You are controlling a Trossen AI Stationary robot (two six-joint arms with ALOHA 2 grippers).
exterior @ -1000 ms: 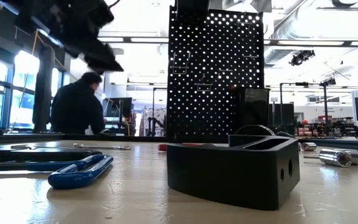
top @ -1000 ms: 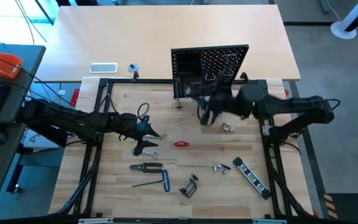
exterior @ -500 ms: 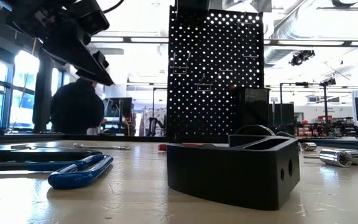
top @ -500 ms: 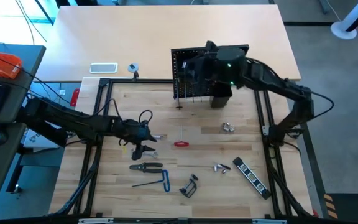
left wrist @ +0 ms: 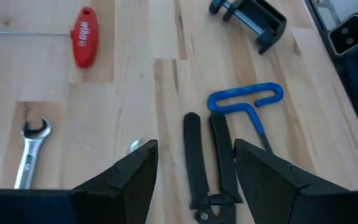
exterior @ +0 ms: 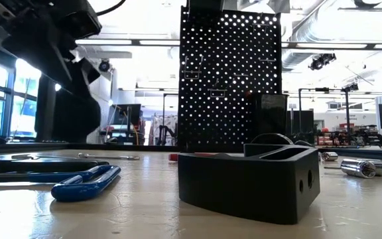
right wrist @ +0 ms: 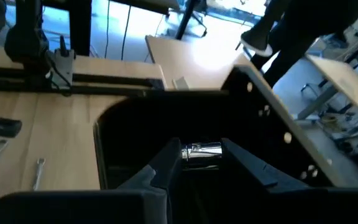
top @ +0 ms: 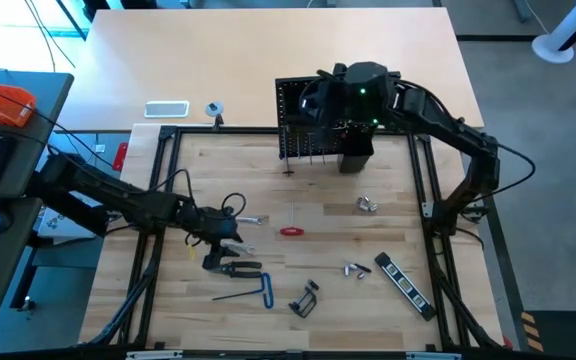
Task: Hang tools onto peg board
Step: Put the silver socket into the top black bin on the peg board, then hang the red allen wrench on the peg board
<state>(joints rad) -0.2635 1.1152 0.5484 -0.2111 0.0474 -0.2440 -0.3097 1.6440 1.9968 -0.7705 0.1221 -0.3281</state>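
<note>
We see the right end effector (right wrist: 201, 163) up at the peg board (top: 336, 112), its fingers a narrow gap apart around a small silver socket (right wrist: 201, 151) (gripped or only touching, we cannot tell) over the board's little black bin (right wrist: 166, 134). The peg board is an upright black panel dotted with holes, standing at the desk's (top: 298, 190) far edge.

The left end effector (left wrist: 194, 167) hangs half open and empty above black pliers (left wrist: 207, 168), which lie beside a blue-handled hex key (left wrist: 246, 104). Nearby on the desk lie a silver wrench (left wrist: 30, 152), a red-handled screwdriver (left wrist: 83, 45) and a black clamp (left wrist: 253, 17).
</note>
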